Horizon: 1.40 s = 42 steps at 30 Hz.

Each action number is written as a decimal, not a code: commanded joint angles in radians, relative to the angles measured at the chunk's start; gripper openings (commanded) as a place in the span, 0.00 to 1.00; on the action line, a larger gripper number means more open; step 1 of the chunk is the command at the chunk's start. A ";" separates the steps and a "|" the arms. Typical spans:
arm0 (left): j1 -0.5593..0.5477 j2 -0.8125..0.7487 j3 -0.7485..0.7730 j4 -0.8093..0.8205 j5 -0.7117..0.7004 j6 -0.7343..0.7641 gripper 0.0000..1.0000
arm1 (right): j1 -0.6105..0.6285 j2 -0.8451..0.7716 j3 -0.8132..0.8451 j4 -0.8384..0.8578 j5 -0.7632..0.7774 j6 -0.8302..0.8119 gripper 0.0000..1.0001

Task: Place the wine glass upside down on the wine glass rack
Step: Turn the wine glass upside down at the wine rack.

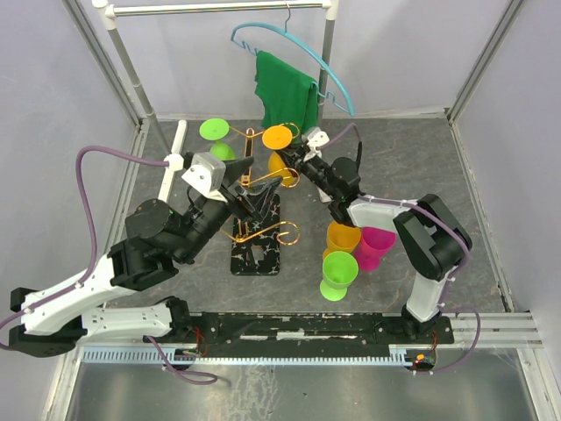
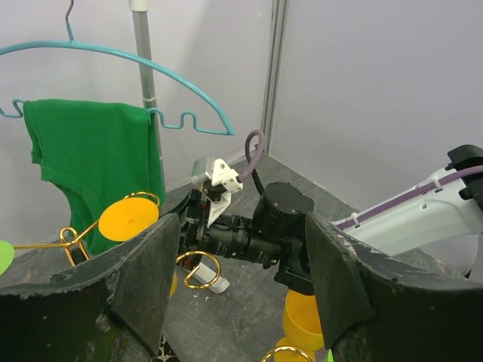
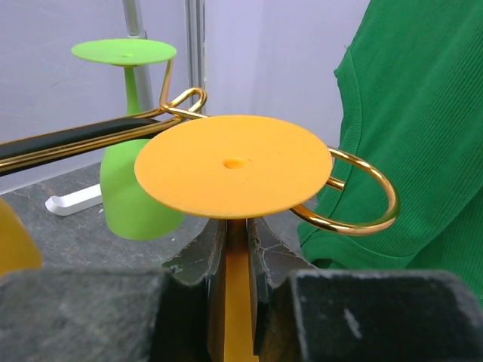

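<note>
While the right claw (image 3: 235, 260) grips its stem, wine glass (image 3: 234, 175) stands inverted.

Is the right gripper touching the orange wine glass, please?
Touching: the right wrist view shows the right gripper clamping the orange wine glass at its stem.

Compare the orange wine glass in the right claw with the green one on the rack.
Colour: orange wine glass versus lime-green wine glass. Grip: the right claw clamps the orange glass's stem; no claw touches the green one. Support: the green glass hangs from the wine glass rack; whether the orange one rests on it is unclear. Both are upside down, foot up.
</note>
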 commanded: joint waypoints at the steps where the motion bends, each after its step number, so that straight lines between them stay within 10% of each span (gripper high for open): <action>1: -0.001 -0.015 0.004 0.038 -0.012 0.047 0.74 | 0.004 0.026 0.065 0.069 0.014 0.009 0.01; 32: 0.001 0.032 0.030 0.035 -0.023 0.067 0.75 | -0.020 0.059 0.088 0.051 0.327 -0.083 0.01; 42: 0.000 0.053 0.048 0.050 -0.001 0.060 0.75 | -0.058 -0.010 0.006 0.055 0.184 -0.065 0.01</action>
